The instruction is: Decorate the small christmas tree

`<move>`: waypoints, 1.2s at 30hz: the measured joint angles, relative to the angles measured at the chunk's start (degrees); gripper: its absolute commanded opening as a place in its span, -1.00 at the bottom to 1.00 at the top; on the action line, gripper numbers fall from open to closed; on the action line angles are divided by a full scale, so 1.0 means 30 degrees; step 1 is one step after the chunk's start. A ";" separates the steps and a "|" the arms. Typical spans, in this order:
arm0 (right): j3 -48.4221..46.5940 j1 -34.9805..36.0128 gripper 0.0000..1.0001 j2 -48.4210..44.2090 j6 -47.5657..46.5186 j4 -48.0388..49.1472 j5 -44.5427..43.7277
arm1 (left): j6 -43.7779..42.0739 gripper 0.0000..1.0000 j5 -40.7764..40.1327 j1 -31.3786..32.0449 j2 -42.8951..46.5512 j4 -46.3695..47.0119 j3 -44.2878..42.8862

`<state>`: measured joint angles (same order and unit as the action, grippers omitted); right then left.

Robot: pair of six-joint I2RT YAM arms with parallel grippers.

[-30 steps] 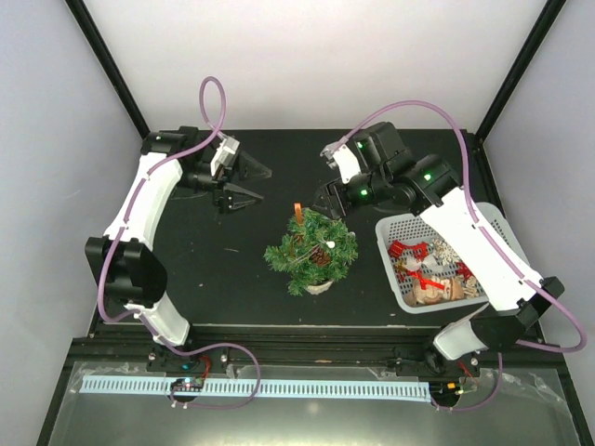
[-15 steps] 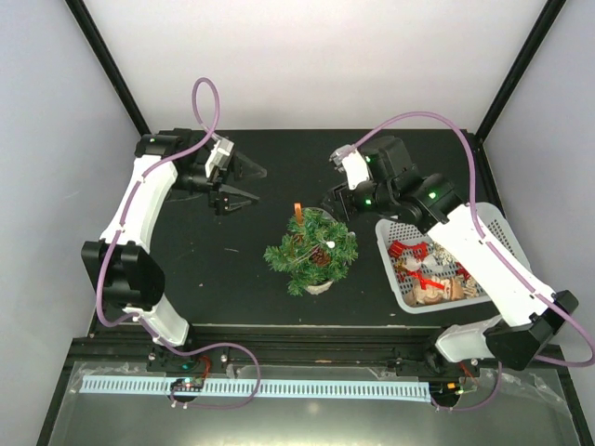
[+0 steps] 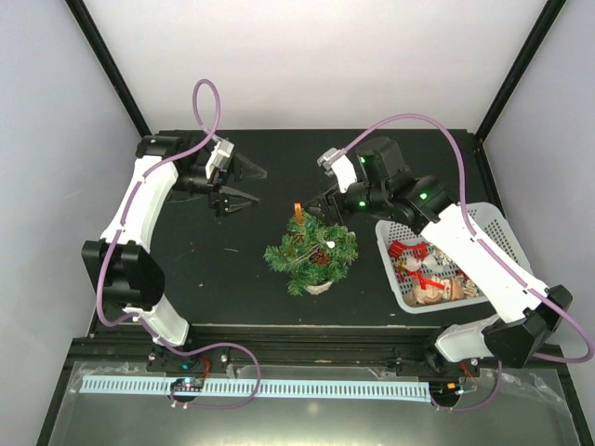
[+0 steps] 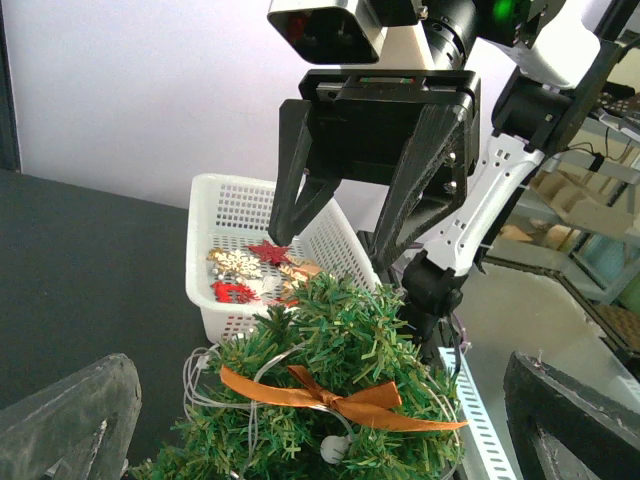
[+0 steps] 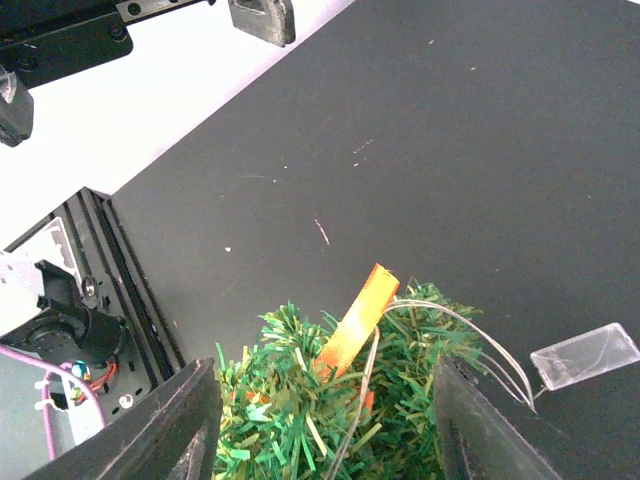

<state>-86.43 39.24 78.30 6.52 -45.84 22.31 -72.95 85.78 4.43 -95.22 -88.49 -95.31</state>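
Right gripper (image 4: pixel 335 240) released, jaws spread and empty, just above the small christmas tree (image 3: pixel 311 251). Tree: bushy dark-green needles, orange ribbon (image 4: pixel 340 397), white pot (image 3: pixel 321 287), mid-bench (image 3: pixel 232 279). Left gripper (image 3: pixel 249 184) wide open, apart, far-left of tree.

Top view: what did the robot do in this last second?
The right arm swung slightly left, bringing its open, empty jaws above the top of the small christmas tree. Nothing was grabbed or released. The left arm, tree and basket stayed about where they were.
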 measured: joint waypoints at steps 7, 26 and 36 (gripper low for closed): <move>-0.0109 0.0015 0.19 0.0517 -0.0160 -0.0058 0.0605 | -0.0080 0.98 0.0000 -0.0044 0.0007 0.0000 0.0000; 0.0831 0.0335 -0.27 0.0911 0.0029 0.0379 0.1209 | -0.0138 0.98 0.0131 -0.0117 0.0029 0.0007 0.0036; 0.0860 0.0342 -0.61 0.0852 0.0350 0.0729 0.0816 | -0.0138 0.98 0.0313 -0.0117 0.0146 0.0000 0.0255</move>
<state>-83.85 40.27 80.86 7.57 -43.66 24.75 -73.36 86.72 4.08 -94.78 -88.49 -94.54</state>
